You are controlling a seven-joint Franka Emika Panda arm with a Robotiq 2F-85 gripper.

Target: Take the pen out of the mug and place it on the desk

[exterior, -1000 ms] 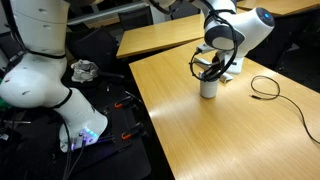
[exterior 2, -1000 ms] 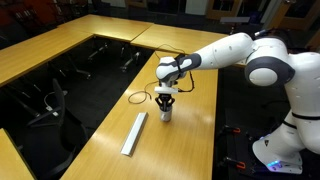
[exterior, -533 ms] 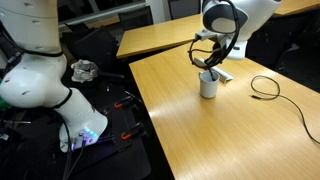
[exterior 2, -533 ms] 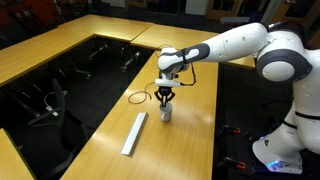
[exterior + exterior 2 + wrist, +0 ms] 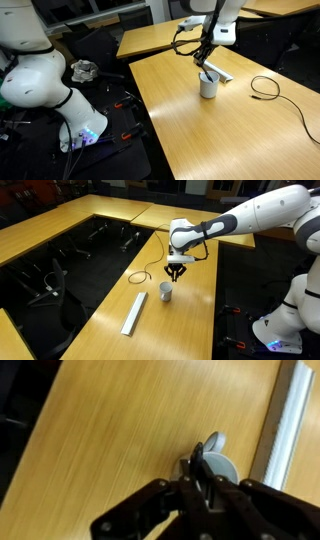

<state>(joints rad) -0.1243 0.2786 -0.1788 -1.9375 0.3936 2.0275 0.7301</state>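
Wrist view and exterior view 1 show pen (image 5: 197, 457) pinched in tool (image 5: 197, 480), mug (image 5: 221, 466) beneath

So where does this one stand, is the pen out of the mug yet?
Grasp looks done: the gripper is shut on the pen in the wrist view and hangs above the mug. The lift is in hand; whether the pen's tip clears the rim is too small to tell. Left: lay it on the desk.
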